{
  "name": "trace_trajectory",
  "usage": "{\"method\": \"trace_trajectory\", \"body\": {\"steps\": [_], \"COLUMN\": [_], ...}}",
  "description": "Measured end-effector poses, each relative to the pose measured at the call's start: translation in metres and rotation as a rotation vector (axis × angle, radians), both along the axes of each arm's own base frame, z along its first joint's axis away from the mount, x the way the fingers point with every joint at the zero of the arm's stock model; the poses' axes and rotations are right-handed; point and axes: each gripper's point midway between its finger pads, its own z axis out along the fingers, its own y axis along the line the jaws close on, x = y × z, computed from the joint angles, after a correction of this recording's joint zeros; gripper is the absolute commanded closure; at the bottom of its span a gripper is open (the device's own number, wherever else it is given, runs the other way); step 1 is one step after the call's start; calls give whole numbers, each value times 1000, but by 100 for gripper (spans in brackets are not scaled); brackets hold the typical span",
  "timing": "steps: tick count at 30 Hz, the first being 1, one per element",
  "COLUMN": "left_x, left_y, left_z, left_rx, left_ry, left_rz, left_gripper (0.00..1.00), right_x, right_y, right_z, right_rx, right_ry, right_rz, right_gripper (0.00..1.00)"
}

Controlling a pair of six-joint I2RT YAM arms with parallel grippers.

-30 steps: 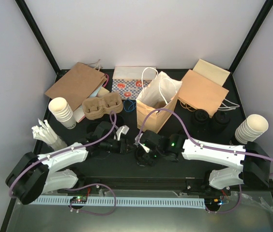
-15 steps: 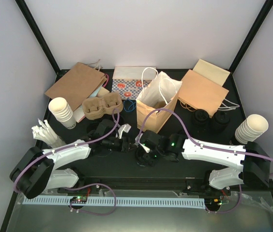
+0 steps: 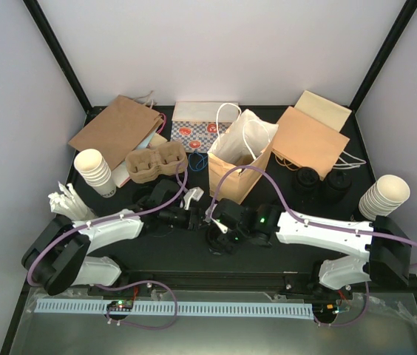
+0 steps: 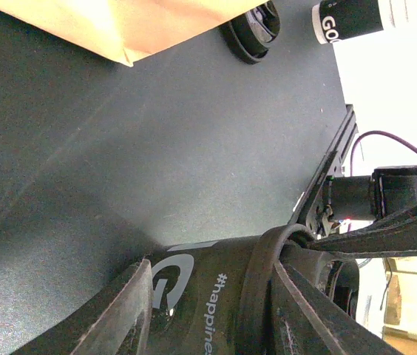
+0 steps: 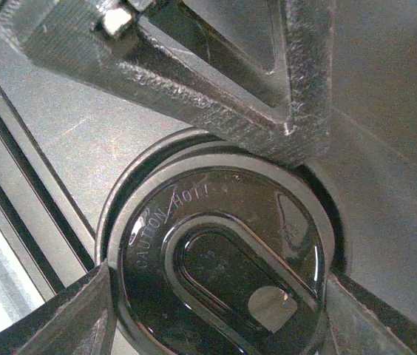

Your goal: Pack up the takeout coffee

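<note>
Top view: bright, even light from overhead. The white walls (image 3: 231,44) are near washed out, while the black desk (image 3: 171,255) swallows detail and its shadows are soft and short.

Left wrist view: the desk shows a dull grey sheen with faint streaks. The background at upper right is blown to pure white. The left fingers (image 4: 120,318) are close and soft, out of focus.

Right wrist view: focus is crisp on the coffee cup (image 5: 223,266), with lettering legible and thin glare arcs on the glossy lid. The right fingers (image 5: 68,318) are dim and blurred at the bottom corners.

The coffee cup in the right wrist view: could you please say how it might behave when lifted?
The coffee cup is round, so it would likely roll if tipped. Its glossy lid looks slippery and might pop off. Its fill is hidden, so weight is uncertain.
</note>
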Motion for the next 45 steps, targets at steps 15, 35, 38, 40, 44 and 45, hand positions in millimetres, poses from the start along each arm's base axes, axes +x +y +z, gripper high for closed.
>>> {"method": "trace_trajectory", "body": {"steps": [15,35,38,40,44,45], "left_x": [1,2,2,2,3,4], "left_y": [2,0,0,0,2,3], "left_z": [-8,-10,-11,-10,-9,-7], "left_rx": [10,10,12,14,28,31], "left_ry": [-13,-29,-31,-31,-35,-40], "left_rz": [5,-8,-14,-14,-7,-3], "left_gripper": [60,62,62,62,61,60], "right_x": [1,1,1,0,1,2], "right_y": [3,4,4,4,5,6], "right_z": [-2,-3,-3,-4,-3,-2], "right_rx": [-25,-74,-83,-90,-94,-91], "right_ry": [13,36,41,44,44,42], "right_rz": [0,-1,-1,-1,0,1], "right_gripper": [37,37,37,37,37,37]}}
